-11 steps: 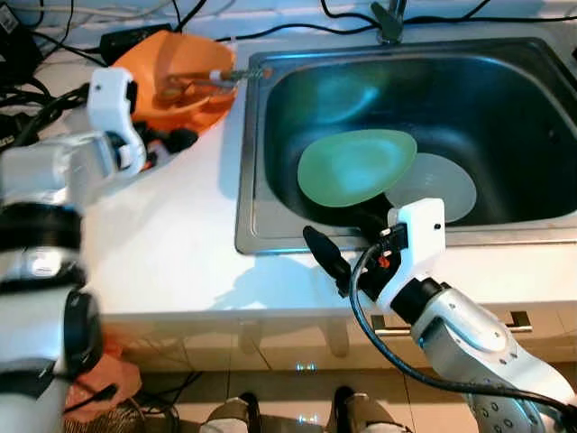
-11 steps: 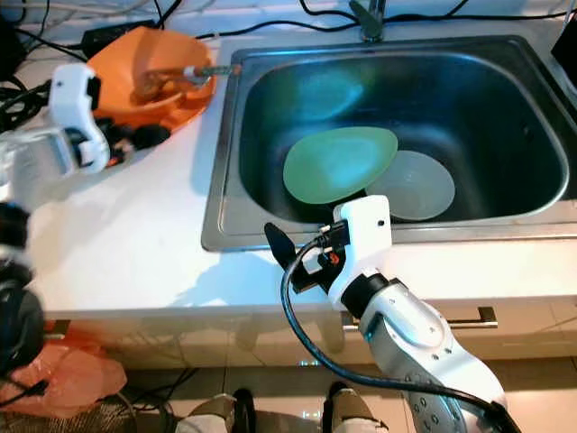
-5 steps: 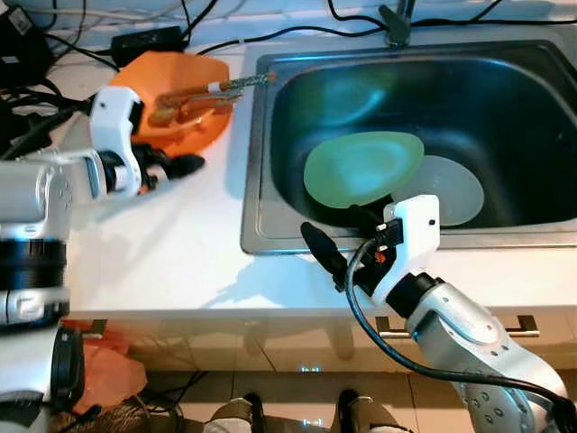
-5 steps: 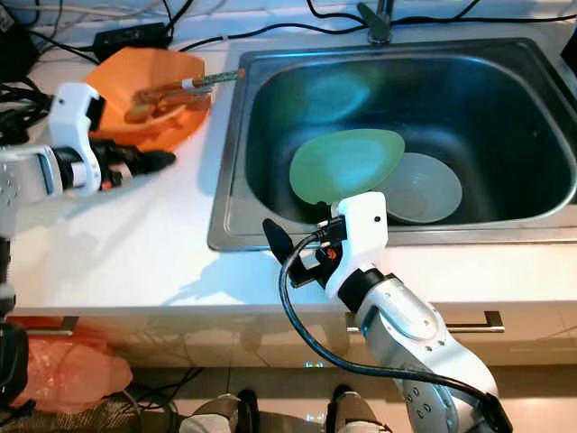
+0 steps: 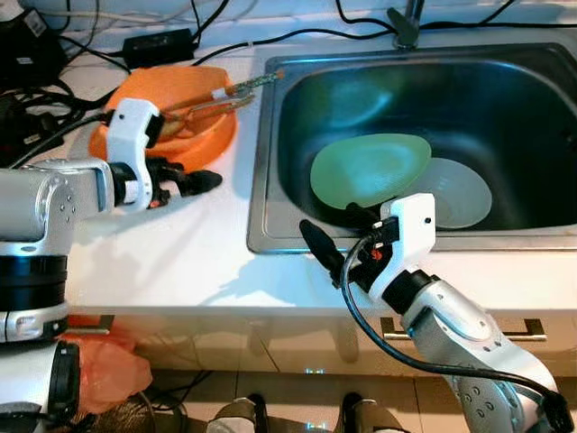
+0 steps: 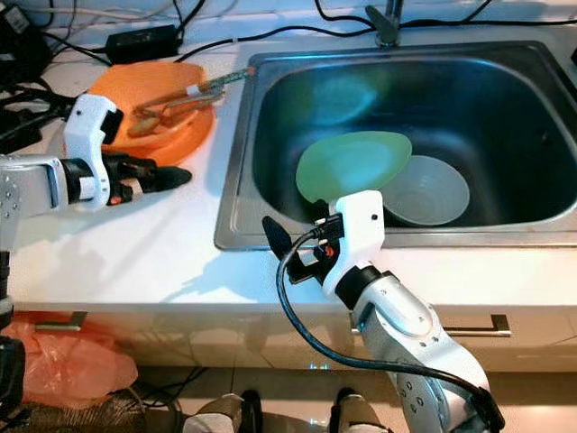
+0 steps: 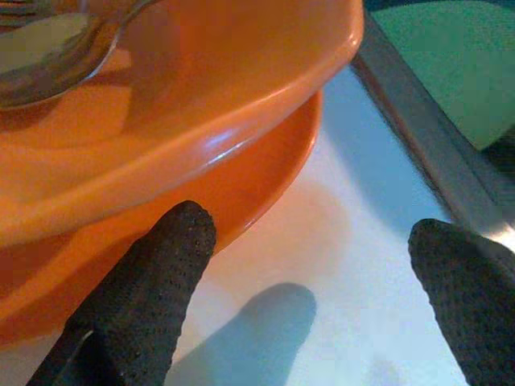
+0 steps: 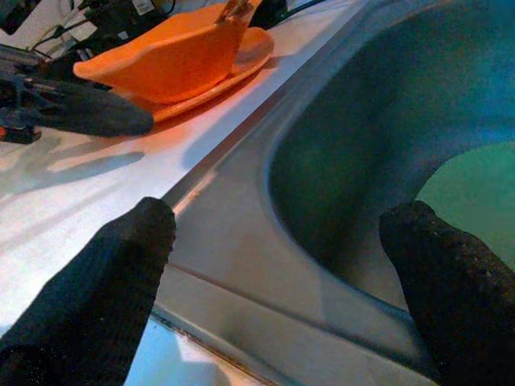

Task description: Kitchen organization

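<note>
An orange bowl (image 5: pixel 176 90) sits on an orange plate (image 5: pixel 212 144) on the white counter left of the sink, with a spoon (image 5: pixel 203 104) and other utensils lying in the bowl. My left gripper (image 5: pixel 203 179) is open just in front of the plate's near edge; in the left wrist view one finger (image 7: pixel 161 273) lies close to the plate's rim. A green plate (image 5: pixel 370 169) leans over a pale bowl (image 5: pixel 460 189) inside the steel sink (image 5: pixel 261 171). My right gripper (image 5: pixel 329 224) hangs open above the sink's front rim, holding nothing.
Black cables and a power adapter (image 5: pixel 158 41) crowd the back of the counter behind the orange dishes. The faucet (image 5: pixel 407 23) stands at the sink's far edge. An orange bag (image 5: pixel 108 365) lies on the floor below the counter's front edge.
My left gripper has moved toward the counter's front along with the orange dishes, staying at their near edge, pointing toward the sink. The right gripper has kept its place; the camera shifted slightly.
</note>
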You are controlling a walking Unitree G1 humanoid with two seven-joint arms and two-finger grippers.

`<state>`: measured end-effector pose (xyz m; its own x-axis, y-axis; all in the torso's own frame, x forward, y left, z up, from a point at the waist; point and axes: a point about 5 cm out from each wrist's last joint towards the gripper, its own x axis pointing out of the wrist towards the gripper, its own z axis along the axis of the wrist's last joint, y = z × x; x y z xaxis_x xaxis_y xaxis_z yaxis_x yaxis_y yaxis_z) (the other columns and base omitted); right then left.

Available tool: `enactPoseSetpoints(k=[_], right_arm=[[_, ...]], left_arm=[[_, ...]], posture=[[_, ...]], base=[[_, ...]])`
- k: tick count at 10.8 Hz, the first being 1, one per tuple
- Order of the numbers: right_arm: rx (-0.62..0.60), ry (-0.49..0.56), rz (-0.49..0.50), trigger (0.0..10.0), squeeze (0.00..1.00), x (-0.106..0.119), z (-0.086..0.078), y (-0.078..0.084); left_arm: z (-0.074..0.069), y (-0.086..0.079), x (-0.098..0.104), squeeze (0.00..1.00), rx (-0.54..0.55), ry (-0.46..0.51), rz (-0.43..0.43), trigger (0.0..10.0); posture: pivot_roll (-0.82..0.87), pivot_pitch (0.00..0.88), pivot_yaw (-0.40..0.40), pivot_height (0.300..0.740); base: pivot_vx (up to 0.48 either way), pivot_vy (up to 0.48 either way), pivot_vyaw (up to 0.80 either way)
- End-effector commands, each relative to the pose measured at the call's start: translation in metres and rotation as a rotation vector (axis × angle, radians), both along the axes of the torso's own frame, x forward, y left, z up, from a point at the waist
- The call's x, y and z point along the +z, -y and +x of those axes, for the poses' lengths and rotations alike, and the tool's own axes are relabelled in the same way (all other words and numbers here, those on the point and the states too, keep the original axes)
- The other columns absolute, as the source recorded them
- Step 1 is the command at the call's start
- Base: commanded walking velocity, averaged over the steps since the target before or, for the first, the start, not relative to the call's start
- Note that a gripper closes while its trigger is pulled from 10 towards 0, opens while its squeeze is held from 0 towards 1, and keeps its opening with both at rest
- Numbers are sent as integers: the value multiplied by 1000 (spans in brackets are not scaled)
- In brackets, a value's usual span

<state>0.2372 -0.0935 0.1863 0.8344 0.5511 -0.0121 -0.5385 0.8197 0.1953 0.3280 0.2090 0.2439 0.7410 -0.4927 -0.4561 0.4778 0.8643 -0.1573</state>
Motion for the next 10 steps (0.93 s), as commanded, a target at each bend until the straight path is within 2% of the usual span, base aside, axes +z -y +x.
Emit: enactPoseSetpoints(k=[1,8,10], right_arm=[[23,-6,8,10000,31,-2,0,-6],[13,0,15,10000,39,-3,2,-6],[9,-2,17,10000,39,-3,2,-5]], left_arm=[[-7,5,-13,0,-50,-89,-16,10000],[-17,45,-4,0,-212,-82,-81,10000],[-24,55,-2,0,-267,-93,-84,10000]], posture=[[65,149,117,740],[58,146,127,740],[60,147,129,740]], base=[[0,0,0],[0,0,0],[0,0,0]])
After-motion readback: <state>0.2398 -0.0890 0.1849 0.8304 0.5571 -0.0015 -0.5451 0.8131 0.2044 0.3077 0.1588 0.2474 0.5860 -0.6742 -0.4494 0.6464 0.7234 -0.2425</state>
